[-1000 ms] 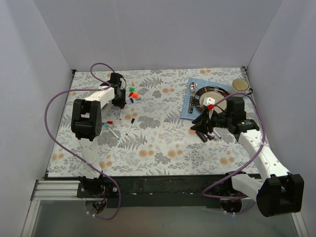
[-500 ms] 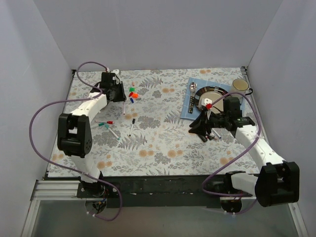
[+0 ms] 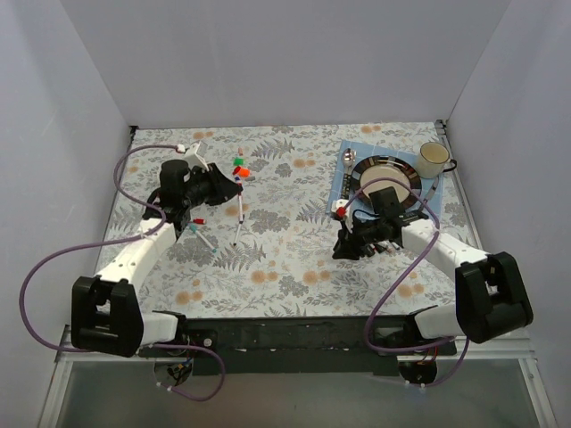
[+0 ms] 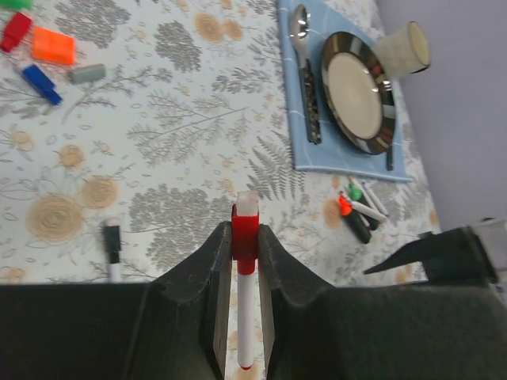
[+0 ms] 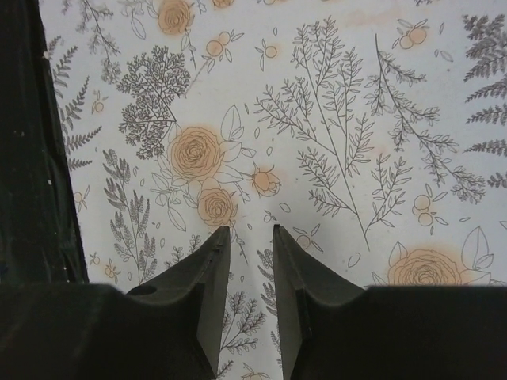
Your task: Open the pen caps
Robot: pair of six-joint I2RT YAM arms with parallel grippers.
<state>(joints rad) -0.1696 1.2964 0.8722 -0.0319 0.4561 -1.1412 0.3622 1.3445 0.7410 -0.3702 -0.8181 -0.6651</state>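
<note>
My left gripper point(image 4: 244, 229) is shut on a slim white pen point(image 4: 246, 317), with its red pen cap point(image 4: 245, 235) pinched between the fingertips. In the top view the left gripper point(image 3: 230, 185) points right, above the cloth's left half. Loose pen caps, green, red, orange point(image 4: 54, 46), blue and grey, lie near it point(image 3: 239, 168). Two loose pens point(image 3: 236, 227) lie below it. My right gripper point(image 5: 246, 231) has its jaws slightly apart and empty over bare floral cloth point(image 3: 348, 242). A cluster of pens point(image 4: 360, 212) lies beside it.
A blue mat point(image 3: 342, 189) at the back right carries a plate point(image 3: 385, 178) and a spoon point(image 4: 305, 75). A small red and white piece at the mat's near corner point(image 3: 340, 211) is part of my right gripper. A cup point(image 3: 434, 158) stands behind. White walls enclose the table.
My left arm has lifted and turned right with the red-capped pen in it. My right gripper has moved left and down.
</note>
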